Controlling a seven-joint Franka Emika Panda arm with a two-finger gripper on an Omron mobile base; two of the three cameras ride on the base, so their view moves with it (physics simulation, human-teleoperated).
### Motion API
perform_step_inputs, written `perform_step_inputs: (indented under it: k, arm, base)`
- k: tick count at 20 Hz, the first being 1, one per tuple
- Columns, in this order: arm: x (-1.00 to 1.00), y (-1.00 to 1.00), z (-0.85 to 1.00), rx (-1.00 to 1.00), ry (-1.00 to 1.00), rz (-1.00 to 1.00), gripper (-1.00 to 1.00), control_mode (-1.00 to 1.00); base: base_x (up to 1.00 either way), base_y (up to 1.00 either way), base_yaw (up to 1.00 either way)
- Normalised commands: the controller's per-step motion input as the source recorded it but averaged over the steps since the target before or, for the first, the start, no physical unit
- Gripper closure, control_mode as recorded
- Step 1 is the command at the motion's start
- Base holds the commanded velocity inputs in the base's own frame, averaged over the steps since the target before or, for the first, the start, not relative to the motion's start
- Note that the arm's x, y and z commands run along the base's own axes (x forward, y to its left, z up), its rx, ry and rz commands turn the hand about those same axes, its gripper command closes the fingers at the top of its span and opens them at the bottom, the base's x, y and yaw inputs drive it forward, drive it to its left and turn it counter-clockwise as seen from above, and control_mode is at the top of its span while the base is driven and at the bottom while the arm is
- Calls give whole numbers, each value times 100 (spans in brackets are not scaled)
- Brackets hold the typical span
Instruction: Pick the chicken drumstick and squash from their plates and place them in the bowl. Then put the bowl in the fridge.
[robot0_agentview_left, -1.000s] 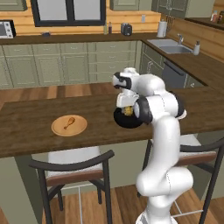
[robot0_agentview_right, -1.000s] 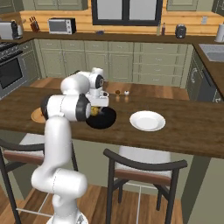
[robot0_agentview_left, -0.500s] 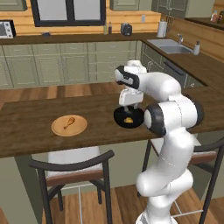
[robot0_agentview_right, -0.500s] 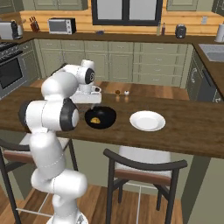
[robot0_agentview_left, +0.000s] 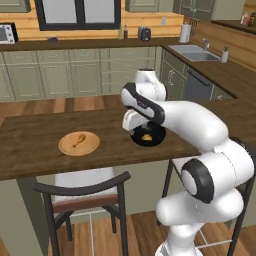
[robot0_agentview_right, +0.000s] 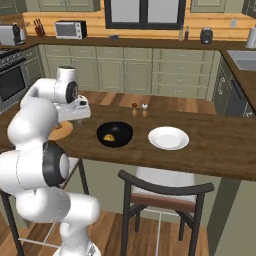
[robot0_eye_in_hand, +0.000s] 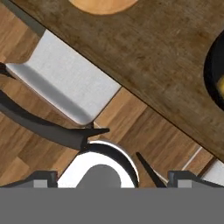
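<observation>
With the squash in the bowl, swing your open, empty gripper left of the bowl, over the drumstick, descending squarely.

My arm is glossy white, built of fat rounded segments joined by dark grey rings, with round dark caps on my elbow and shoulder joints.
</observation>
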Motion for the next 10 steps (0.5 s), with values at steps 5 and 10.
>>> perform_step_inputs:
  k: [5, 10]
  arm:
    - [-20, 100, 16, 0, -12, -1, -100, -100]
    - [-1, 100, 1, 0, -7, -1, -100, -100]
  base:
    - [0, 0, 0]
    - [0, 0, 0]
